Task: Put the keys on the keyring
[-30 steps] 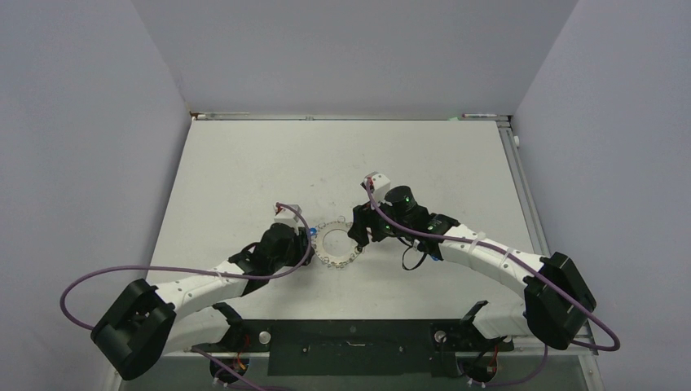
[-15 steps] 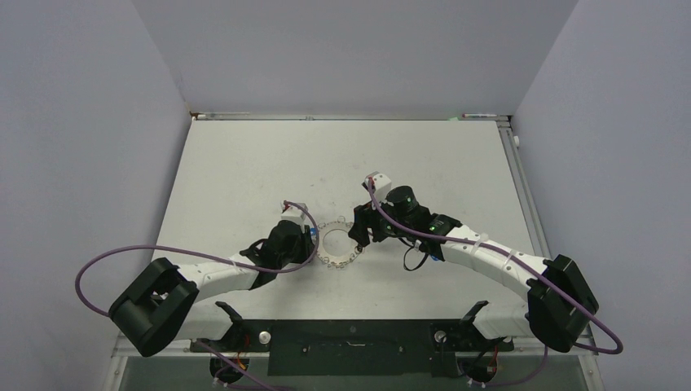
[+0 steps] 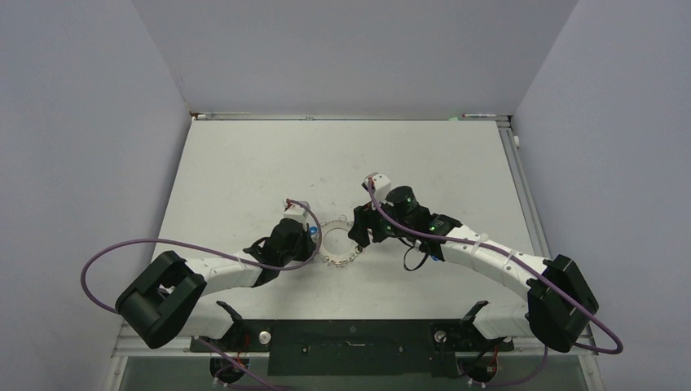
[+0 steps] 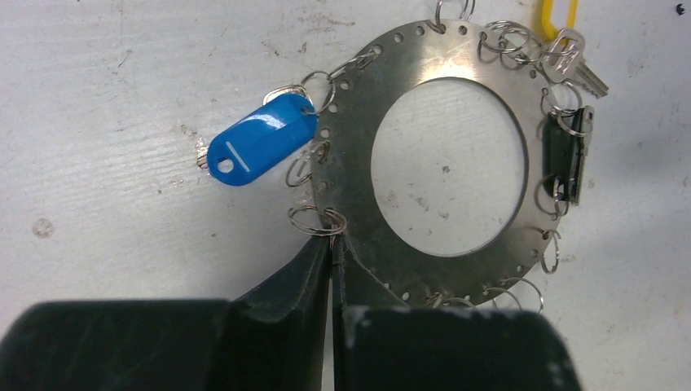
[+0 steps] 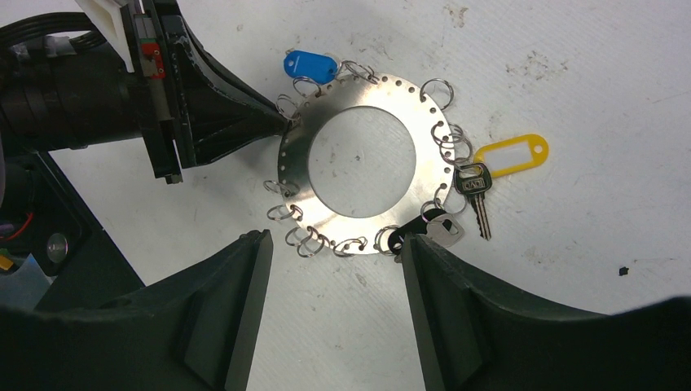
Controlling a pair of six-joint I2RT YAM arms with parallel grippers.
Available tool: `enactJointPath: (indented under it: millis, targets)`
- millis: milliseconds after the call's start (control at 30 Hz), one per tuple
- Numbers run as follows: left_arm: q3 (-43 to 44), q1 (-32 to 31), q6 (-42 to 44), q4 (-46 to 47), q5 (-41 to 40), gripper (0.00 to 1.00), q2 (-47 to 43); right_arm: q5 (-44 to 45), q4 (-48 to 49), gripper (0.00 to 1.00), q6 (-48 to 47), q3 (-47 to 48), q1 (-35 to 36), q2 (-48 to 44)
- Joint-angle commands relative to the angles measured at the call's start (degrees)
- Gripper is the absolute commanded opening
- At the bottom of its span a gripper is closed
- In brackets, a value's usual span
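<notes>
The keyring (image 4: 358, 163) is a flat metal disc with a big hole, rim holes and several small split rings; it lies mid-table (image 3: 342, 259) and shows in the right wrist view (image 5: 407, 106). A key with a blue tag (image 4: 261, 140) hangs at its left rim. A yellow tag (image 5: 513, 155), a black-headed key (image 5: 474, 191) and a silver key (image 5: 444, 230) hang at its right side. My left gripper (image 4: 332, 240) is shut, its tips pinched at the ring's left rim by a split ring. My right gripper (image 5: 334, 252) is open and empty just beside the ring's right rim.
The white table (image 3: 244, 163) is walled on three sides. A black mounting plate (image 3: 350, 336) runs along the near edge between the arm bases. The left arm's purple cable (image 3: 106, 269) loops out over the left edge.
</notes>
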Motion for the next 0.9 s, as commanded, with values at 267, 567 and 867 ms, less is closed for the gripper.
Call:
enactJointPath:
  millis: [267, 567, 867]
  targets:
    - [8.33, 0.28, -8.73, -13.24, 3.49, 0.0, -7.83, -0.91, 4.62, 0.59, 0.43, -1.46, -0.07, -2.3]
    - [11.92, 1.99, -14.82, -21.58, 10.96, 0.0, -11.35, -3.6, 8.81, 0.57, -0.47, -2.73, 1.35, -5.35]
    - [17.73, 2.35, -19.21, -27.21, 15.39, 0.0, -12.64, 2.86, 19.63, 0.58, -12.05, -11.05, 12.7, -13.5]
